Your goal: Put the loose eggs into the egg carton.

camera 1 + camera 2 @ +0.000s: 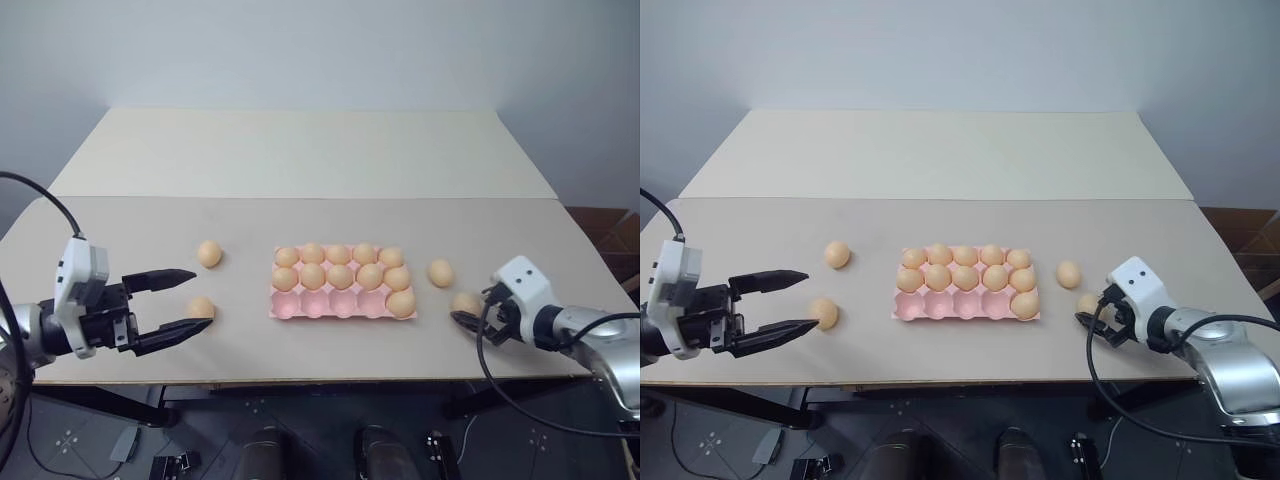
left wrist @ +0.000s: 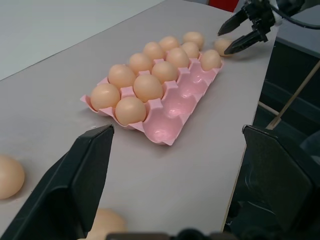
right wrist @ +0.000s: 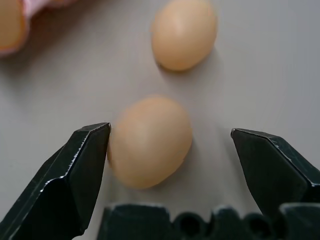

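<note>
Four loose eggs are seen on the counter (image 1: 300,160), two toward each short side of the egg carton (image 1: 342,303), which lies near the middle of the counter's near edge. Eleven eggs are counted in the carton: the far row and middle row are filled, and one egg sits in the near row's right-end cup, the other near cups being bare.

On the left, the far left egg (image 1: 209,253) is set apart from the carton, and the near left egg (image 1: 201,307) lies closer to the near edge. The left gripper (image 1: 196,299) is held well above the counter with its fingers spread wide, the near left egg lying close by the tip of one finger, untouched.

On the right, the far right egg (image 1: 441,272) rests just beside the carton's right end. The near right egg (image 3: 150,141) lies between the spread fingers of the right gripper (image 3: 170,137); one finger is seen almost against the shell, the other well apart from it.
</note>
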Motion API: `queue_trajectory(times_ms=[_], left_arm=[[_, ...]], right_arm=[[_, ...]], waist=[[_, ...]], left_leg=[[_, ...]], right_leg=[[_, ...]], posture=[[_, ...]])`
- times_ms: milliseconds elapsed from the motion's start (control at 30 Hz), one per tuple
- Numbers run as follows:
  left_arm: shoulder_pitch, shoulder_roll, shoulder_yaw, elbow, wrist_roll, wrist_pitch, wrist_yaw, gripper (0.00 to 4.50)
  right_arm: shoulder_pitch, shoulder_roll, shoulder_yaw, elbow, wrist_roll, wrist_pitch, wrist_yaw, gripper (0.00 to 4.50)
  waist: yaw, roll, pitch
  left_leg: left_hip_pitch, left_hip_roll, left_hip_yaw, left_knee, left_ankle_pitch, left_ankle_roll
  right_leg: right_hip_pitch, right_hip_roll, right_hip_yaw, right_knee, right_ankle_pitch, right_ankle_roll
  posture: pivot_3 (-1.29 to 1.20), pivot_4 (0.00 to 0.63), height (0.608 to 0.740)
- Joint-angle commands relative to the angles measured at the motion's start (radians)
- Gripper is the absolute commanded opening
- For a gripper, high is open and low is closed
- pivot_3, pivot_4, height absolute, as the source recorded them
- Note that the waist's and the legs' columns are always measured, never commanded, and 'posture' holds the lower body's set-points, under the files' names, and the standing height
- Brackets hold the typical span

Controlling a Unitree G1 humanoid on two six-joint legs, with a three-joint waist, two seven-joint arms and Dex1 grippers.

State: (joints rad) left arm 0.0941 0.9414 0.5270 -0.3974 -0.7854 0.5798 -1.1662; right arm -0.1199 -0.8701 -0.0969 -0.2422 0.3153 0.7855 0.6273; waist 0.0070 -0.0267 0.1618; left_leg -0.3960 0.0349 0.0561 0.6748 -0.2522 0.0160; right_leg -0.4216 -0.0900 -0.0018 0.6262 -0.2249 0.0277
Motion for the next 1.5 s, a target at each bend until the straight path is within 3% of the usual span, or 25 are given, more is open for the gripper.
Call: queue_trajectory(times_ms=[33,200,267,400,500,667,867,1133,1333,1500], left_arm=[[0.002,0.000,0.013,-0.024,-0.001,-0.017,0.006,4.50],[0.006,-0.002,0.013,-0.024,0.005,-0.023,0.011,4.50],[0.009,-0.002,0.013,-0.027,0.007,-0.027,0.012,4.50],[0.008,-0.001,0.014,-0.029,0.010,-0.032,0.013,4.50],[0.002,-0.001,0.005,-0.028,0.019,-0.036,0.018,4.50],[-0.008,-0.005,-0.009,-0.039,0.026,-0.036,0.033,4.50],[0.005,-0.007,0.006,-0.048,0.026,-0.034,0.032,4.50],[0.003,-0.008,0.011,-0.049,0.027,-0.036,0.042,4.50],[0.040,-0.005,0.061,-0.046,0.024,-0.035,0.031,4.50],[0.048,-0.017,0.113,0.008,0.024,-0.042,0.036,4.50]], right_arm=[[-0.032,0.007,-0.010,0.000,-0.015,0.017,-0.017,3.52],[-0.044,0.017,-0.051,-0.067,0.010,0.049,-0.021,1.95],[-0.044,0.011,-0.064,-0.131,0.022,0.050,-0.019,1.69],[-0.116,0.040,-0.074,-0.303,0.112,0.093,-0.012,1.69],[-0.170,0.102,0.023,-0.362,0.128,0.090,-0.029,1.69],[-0.229,0.216,0.196,-0.313,0.052,0.078,-0.087,1.69],[-0.233,0.233,0.277,-0.294,0.020,0.084,-0.081,1.69],[-0.229,0.183,0.192,-0.354,0.049,0.093,-0.040,4.40],[-0.174,0.057,-0.029,-0.382,0.129,0.056,0.073,4.46],[0.031,-0.048,-0.252,-0.297,0.129,-0.212,0.320,4.46]], waist=[[0.001,0.000,0.000],[0.000,0.000,0.000],[0.000,0.000,0.000],[-0.007,0.000,0.000],[-0.010,-0.001,0.000],[-0.012,-0.002,-0.001],[-0.010,-0.002,-0.001],[-0.010,-0.002,-0.001],[-0.008,-0.002,-0.001],[0.001,-0.002,-0.001]], left_leg=[[0.000,0.000,0.000,0.000,0.000,0.000],[0.000,0.000,0.000,0.000,0.000,0.000],[0.000,0.000,0.000,0.000,0.000,0.000],[0.000,0.001,0.000,0.000,0.000,0.000],[0.001,0.002,-0.001,0.000,0.000,0.000],[0.002,0.003,0.000,0.000,0.000,0.000],[0.000,0.001,0.001,0.001,0.000,0.000],[0.001,0.002,0.001,0.001,0.000,0.000],[0.001,0.001,0.001,0.001,0.000,0.000],[0.001,0.001,0.001,0.000,0.000,0.000]], right_leg=[[0.000,0.000,0.000,0.000,0.000,0.000],[0.000,0.000,0.000,0.000,0.000,0.000],[0.000,0.000,0.000,0.000,0.000,0.000],[0.000,0.001,0.000,0.000,0.000,0.001],[0.000,0.002,0.001,0.001,-0.001,0.003],[0.000,0.004,0.001,0.001,0.001,-0.001],[0.000,0.001,0.001,0.000,0.002,-0.001],[-0.001,0.002,0.001,0.002,0.002,-0.001],[0.000,0.001,0.001,0.000,0.001,0.000],[0.000,0.001,0.001,0.000,0.001,0.000]], posture=[[0.00,0.150,0.740],[0.00,0.150,0.740],[0.00,0.150,0.740],[0.00,0.150,0.740],[0.00,0.150,0.740],[0.00,0.150,0.740],[0.00,0.150,0.740],[0.00,0.150,0.740],[0.00,0.150,0.740],[0.00,0.150,0.740]])
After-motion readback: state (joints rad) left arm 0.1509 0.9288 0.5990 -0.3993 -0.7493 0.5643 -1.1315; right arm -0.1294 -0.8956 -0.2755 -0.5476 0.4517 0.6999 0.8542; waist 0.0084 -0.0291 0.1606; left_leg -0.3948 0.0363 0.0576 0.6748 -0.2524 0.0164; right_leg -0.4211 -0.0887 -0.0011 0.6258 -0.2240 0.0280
